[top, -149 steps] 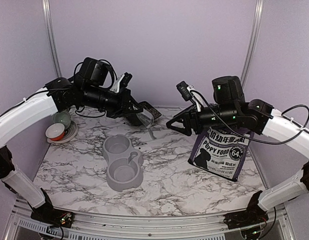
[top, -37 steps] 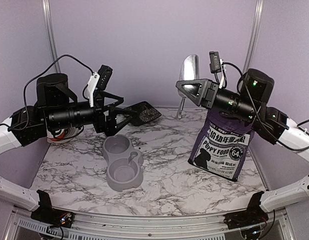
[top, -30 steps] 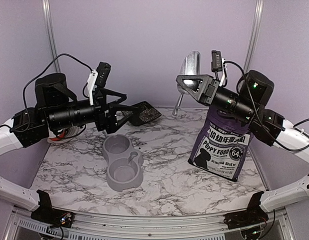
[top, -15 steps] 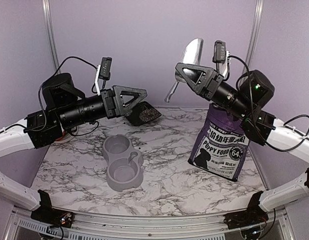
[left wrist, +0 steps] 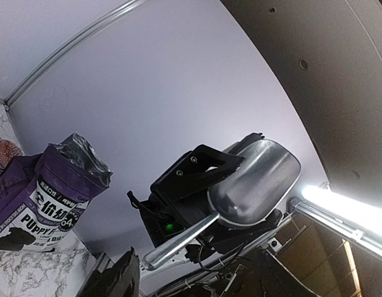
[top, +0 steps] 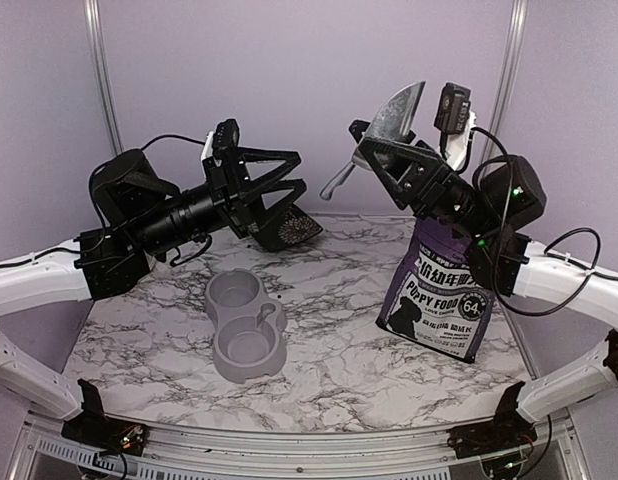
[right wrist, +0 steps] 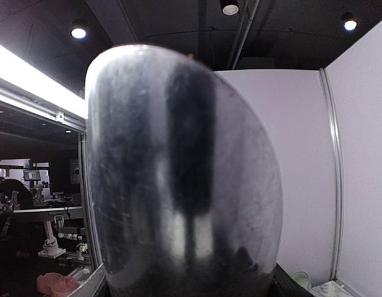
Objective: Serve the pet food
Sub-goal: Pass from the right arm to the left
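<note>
**Holdings, tabletop [top: 339, 375], white marble pattern**

1. Right tool [top: 377, 145]: is clamping a shiny metal scoop [top: 399, 105], gripping about where the bowl meets the handle. It is holding the scoop high above the rear right of the tabletop. The bowl is pointing up and the handle is slanting down to the left. In the right wrist view the bowl is filling about the middle half of the frame.

2. Left tool [top: 295, 170]: its fingers [left wrist: 120, 278] are standing apart with nothing between them. It is hanging raised over the rear left and is pointing across at the scoop, just short of its handle.

3. Pet food: the kibble itself is not showing. Its purple-and-white bag [top: 444, 300], printed "PUPPY FOOD", is standing upright on the right side of the tabletop, under the right arm. The top of the bag is gaping open and crumpled. Whether the scoop is carrying any kibble cannot be told.

4. Grey double bowl [top: 246, 325]: is sitting left of centre, well apart from the bag.

5. Dark textured object [top: 291, 228]: is lying at the rear, just below the left tool. What it is cannot be told.
</note>
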